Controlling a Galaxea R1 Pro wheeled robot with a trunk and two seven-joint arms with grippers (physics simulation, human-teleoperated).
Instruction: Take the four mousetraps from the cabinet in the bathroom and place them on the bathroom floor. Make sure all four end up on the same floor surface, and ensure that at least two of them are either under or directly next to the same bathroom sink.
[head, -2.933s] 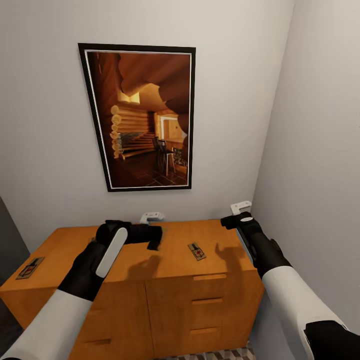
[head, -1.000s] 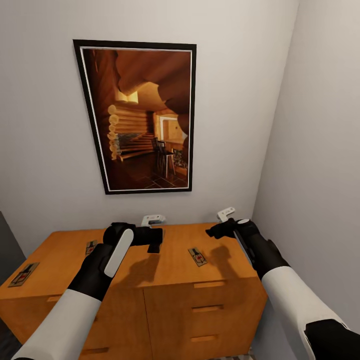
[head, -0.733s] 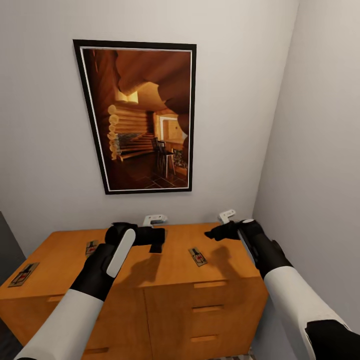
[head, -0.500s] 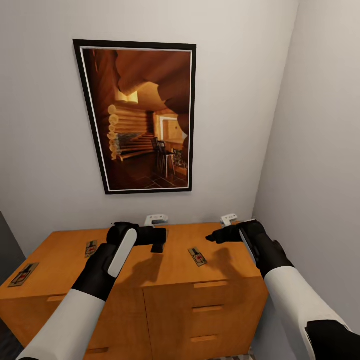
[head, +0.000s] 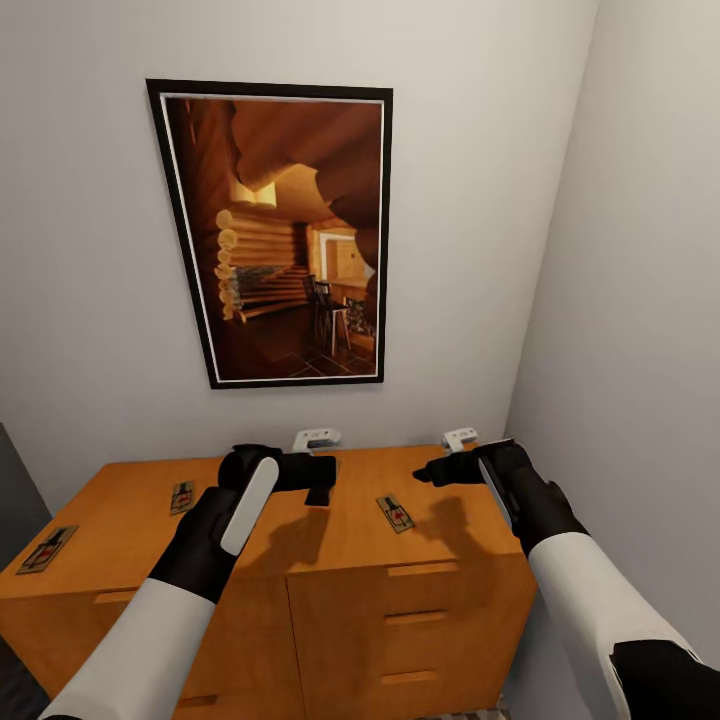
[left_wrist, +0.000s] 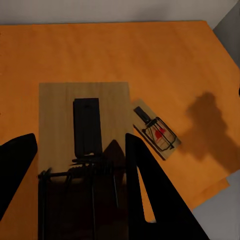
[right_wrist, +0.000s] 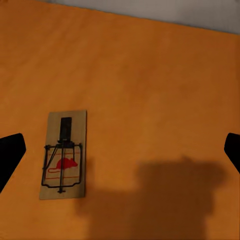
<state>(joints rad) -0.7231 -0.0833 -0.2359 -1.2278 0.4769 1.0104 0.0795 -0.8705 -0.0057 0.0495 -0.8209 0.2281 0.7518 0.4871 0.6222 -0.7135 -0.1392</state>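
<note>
The orange-brown cabinet (head: 330, 545) stands against the wall below me. My left gripper (head: 318, 488) hovers over the middle of its top, shut on a mousetrap (left_wrist: 82, 145) whose wooden base sits between the two fingers (left_wrist: 147, 195). A second mousetrap (head: 397, 513) (left_wrist: 155, 132) (right_wrist: 64, 155) lies flat on the top, to the right of that gripper. My right gripper (head: 425, 470) (right_wrist: 124, 145) hangs open above the top, just beyond that trap. Two more mousetraps (head: 182, 496) (head: 47, 549) lie toward the cabinet's left end.
A large framed picture (head: 285, 235) hangs on the wall above the cabinet. The right wall (head: 640, 330) runs close beside the cabinet's right end. Drawer fronts (head: 415, 620) fill the cabinet's right half. A dark surface (head: 15, 470) borders the left.
The camera shifted early on, bringing another trap on the left into view. Over the last second my left gripper drifted slightly right with its trap, and my right gripper stayed almost still.
</note>
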